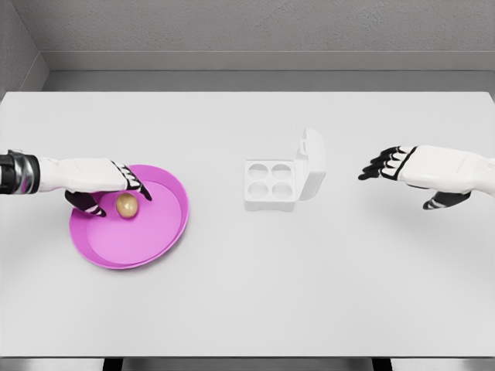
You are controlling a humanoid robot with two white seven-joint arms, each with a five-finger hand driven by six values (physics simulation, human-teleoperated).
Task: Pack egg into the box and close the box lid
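Egg [127,205] lies in the pink plate [155,251], between the left hand's [104,185] spread thumb and fingers, not yet gripped; the open four-cup box [272,184] sits well to its right, nearer the idle, open right hand [410,174]

A white table [247,294] is filling most of the view, its surface lying flat and plain from edge to edge. A pink plate [158,236], round with a low raised rim, is sitting on it toward nine o'clock, well apart from the table's centre and from its near edge. Grey walls [255,27] are standing behind the table toward twelve o'clock, meeting a strip of grey floor [255,79] that is running along the table's far edge. Dark table legs [113,363] are showing under the near edge toward six o'clock.
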